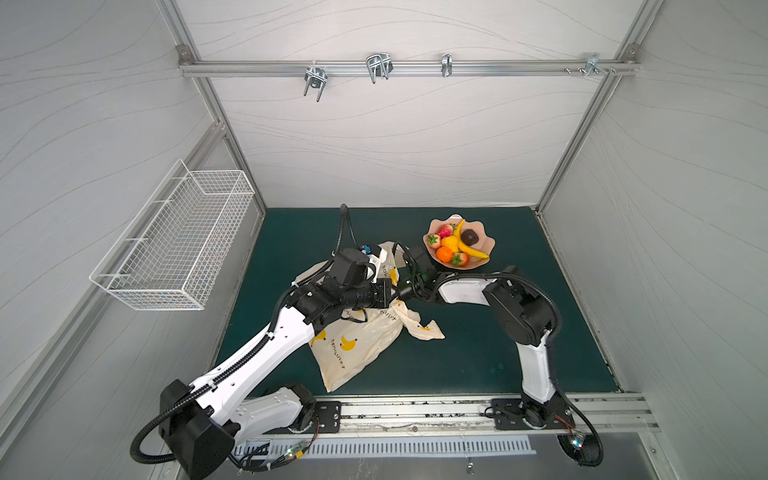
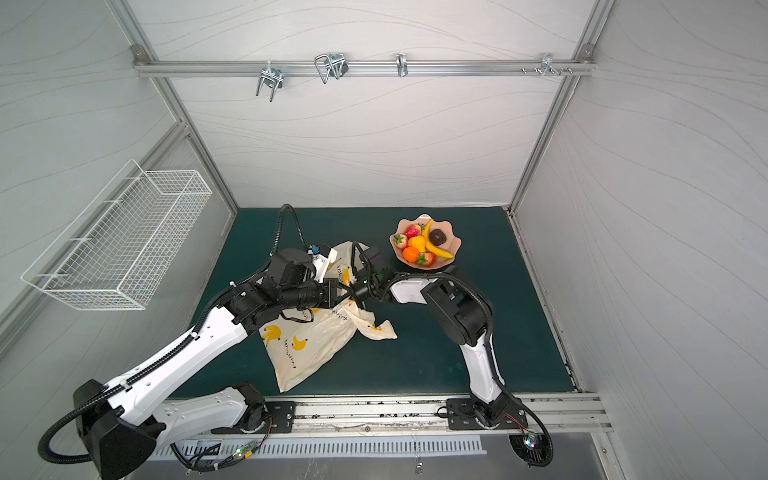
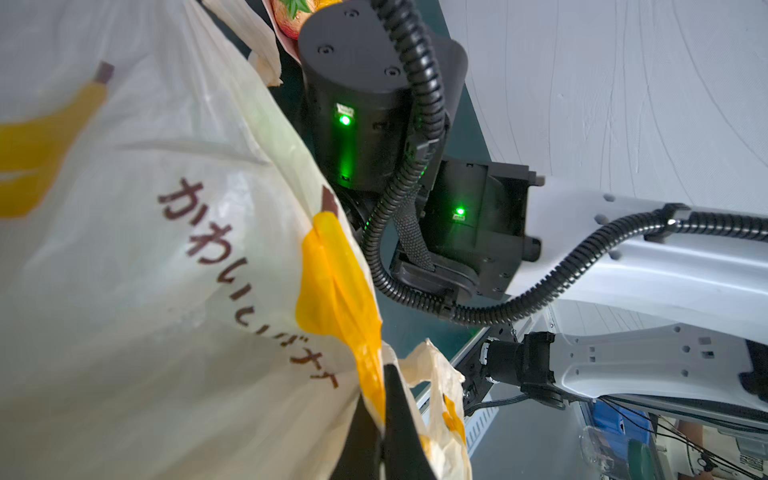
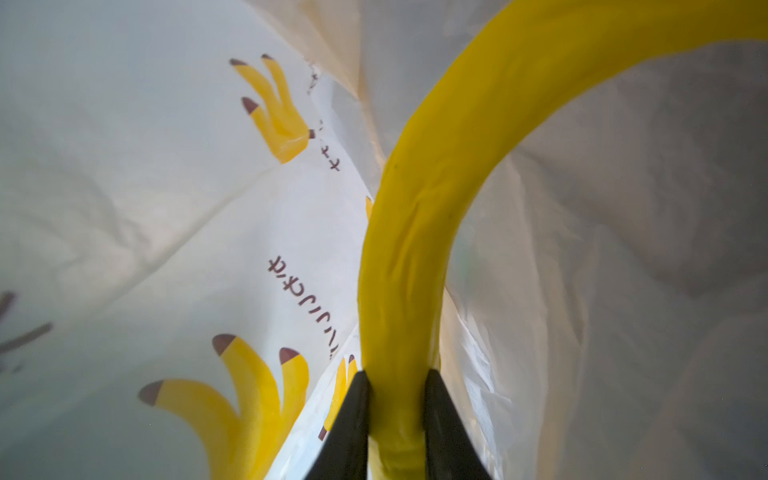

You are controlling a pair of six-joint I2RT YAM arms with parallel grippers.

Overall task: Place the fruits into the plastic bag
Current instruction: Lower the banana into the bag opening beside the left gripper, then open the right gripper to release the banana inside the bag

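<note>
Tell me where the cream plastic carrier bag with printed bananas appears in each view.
Both top views: the cream plastic carrier bag lies mid-picture on the dark green mat.
Left wrist: it fills much of the picture, the left gripper shut on its edge.
Right wrist: its inside fills the picture behind the yellow toy banana in the right gripper.
Shared landmark: the dark lettering on the bag.

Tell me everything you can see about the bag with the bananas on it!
The plastic bag is thin, crinkly and cream-coloured, printed with yellow banana bunches and dark brown lettering. It lies crumpled on the green mat, its closed end towards the robot's base, with one loop handle flopped out sideways. The left gripper is shut on its edge, holding that part up. The right gripper reaches inside it, shut on a yellow toy banana.
</note>
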